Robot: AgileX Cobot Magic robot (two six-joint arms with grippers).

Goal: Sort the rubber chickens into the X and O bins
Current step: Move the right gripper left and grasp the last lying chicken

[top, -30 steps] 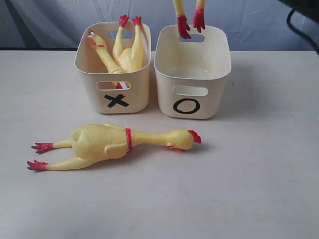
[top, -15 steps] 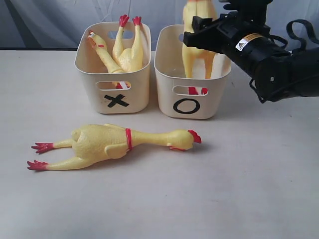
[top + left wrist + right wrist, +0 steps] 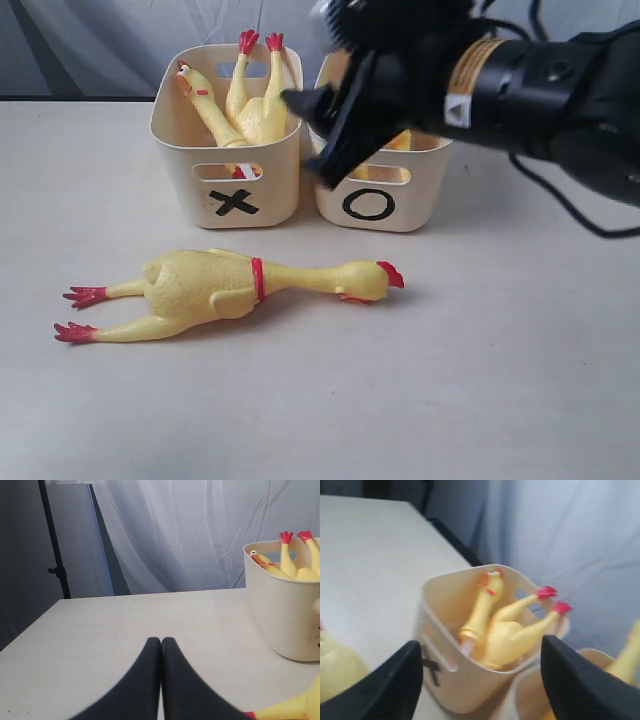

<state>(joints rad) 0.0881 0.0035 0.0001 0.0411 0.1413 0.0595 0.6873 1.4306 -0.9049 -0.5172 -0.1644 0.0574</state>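
One whole rubber chicken (image 3: pixel 230 285) lies on its side on the table in front of the bins, head to the right. The X bin (image 3: pixel 228 203) holds a folded chicken (image 3: pixel 258 112) with its feet and head up. In the O bin (image 3: pixel 372 205) a chicken (image 3: pixel 405 140) shows only in part behind the arm. My right gripper (image 3: pixel 318 135) hangs open and empty between the two bins; its wrist view shows the X bin (image 3: pixel 450 672) and its chicken (image 3: pixel 505 635) between the fingers. My left gripper (image 3: pixel 161 641) is shut, empty and held well above the table.
The black right arm (image 3: pixel 520 85) reaches in from the right over the O bin. A pale curtain (image 3: pixel 100 40) hangs behind the table. In the left wrist view the X bin (image 3: pixel 280 610) stands to one side and a chicken leg (image 3: pixel 290 707) lies close by.
My right arm lowered the chicken feet-first into the O bin, let go, opened and swung left in front of the bins. The O bin shifted slightly.
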